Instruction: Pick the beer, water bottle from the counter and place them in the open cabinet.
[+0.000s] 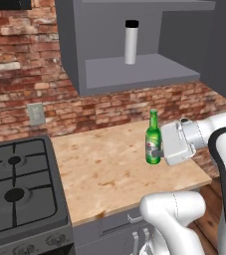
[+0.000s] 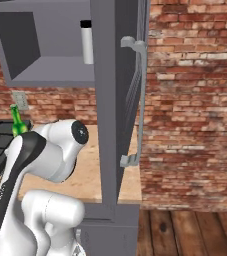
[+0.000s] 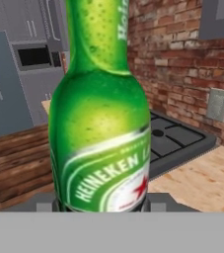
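The beer [image 1: 154, 139], a slim green bottle with a pale label, stands upright at the right part of the counter [image 1: 104, 169], and my gripper [image 1: 158, 150] is shut on its lower body from the right side. Whether its base touches the counter I cannot tell. In the hand view the beer [image 3: 101, 128] sits close up between the fingers. From the right base view just the beer's neck [image 2: 17, 122] peeks out behind the arm. The water bottle [image 1: 130, 42], silver with a black cap, stands upright on the shelf of the open cabinet [image 1: 149, 72], also seen as water bottle [image 2: 87, 42] in the open cabinet [image 2: 50, 72].
A black gas stove [image 1: 15, 189] borders the counter on the left. A wall outlet [image 1: 36, 114] sits on the brick wall behind. The open cabinet's grey door with a bar handle [image 2: 141, 100] hangs swung open at its right, close to the arm.
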Controlling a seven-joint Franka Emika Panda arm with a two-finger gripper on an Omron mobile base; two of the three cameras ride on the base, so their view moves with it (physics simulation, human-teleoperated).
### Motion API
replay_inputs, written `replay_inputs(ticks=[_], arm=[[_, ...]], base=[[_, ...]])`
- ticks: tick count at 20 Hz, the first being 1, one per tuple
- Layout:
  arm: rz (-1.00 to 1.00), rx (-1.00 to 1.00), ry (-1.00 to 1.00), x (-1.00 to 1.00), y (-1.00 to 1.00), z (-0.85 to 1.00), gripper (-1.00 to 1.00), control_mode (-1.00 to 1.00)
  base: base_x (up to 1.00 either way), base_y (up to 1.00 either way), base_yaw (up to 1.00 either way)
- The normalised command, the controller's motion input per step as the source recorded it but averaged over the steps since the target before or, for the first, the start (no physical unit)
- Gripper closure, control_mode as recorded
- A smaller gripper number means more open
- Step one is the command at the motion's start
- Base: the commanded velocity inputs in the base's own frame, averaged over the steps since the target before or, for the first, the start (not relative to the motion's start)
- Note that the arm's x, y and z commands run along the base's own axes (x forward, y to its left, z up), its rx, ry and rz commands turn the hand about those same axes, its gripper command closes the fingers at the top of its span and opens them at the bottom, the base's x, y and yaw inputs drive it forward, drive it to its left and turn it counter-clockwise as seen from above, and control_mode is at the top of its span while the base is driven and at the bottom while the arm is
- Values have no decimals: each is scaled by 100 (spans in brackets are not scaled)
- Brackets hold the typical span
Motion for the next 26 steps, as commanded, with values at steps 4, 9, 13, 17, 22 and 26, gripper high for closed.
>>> replay_inputs(ticks=[4,9,13,17,22,26], arm=[[-7,0,0,0,4,0,100,-100],[-23,0,-2,6,44,0,100,-100],[-39,-1,1,20,12,24,100,-100],[-63,5,1,4,0,45,100,-100],[-55,7,-10,0,3,59,100,-100],[-27,0,-12,0,2,69,100,-100]], base=[[0,0,0],[0,0,0],[0,0,0],[0,0,0],[0,0,0],[0,0,0]])
